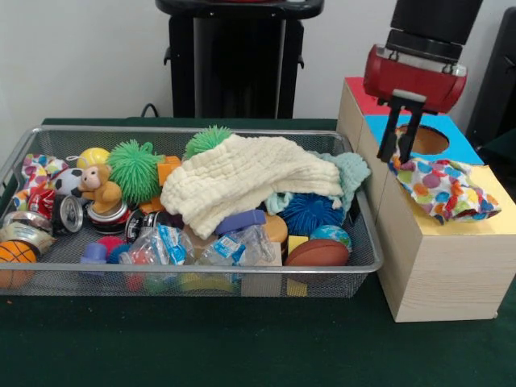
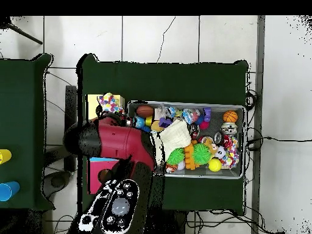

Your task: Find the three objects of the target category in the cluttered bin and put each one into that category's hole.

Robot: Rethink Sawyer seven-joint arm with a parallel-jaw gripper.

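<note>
A polka-dot cloth [image 1: 447, 189] lies crumpled on the yellow part of the wooden box [image 1: 435, 266], its near end hanging over the edge; from above this polka-dot cloth [image 2: 109, 103] shows beside the arm. My gripper [image 1: 399, 155] hangs just over the cloth's far end, next to the round hole [image 1: 427, 139] in the blue part. Its fingers [image 1: 388, 133] are closed on the cloth's edge. In the wire bin [image 1: 48, 278], a cream cloth [image 1: 242, 177] tops the pile, a teal cloth [image 1: 348, 171] lies beside it, and another dotted cloth [image 1: 36, 171] sits at the left.
The bin also holds balls, spiky green toys [image 1: 135, 168], cans, a stuffed monkey [image 1: 98, 187] and plastic packets. The box top has a red part [image 1: 355, 93] behind the blue. In the overhead view the red arm [image 2: 116, 140] covers much of the box.
</note>
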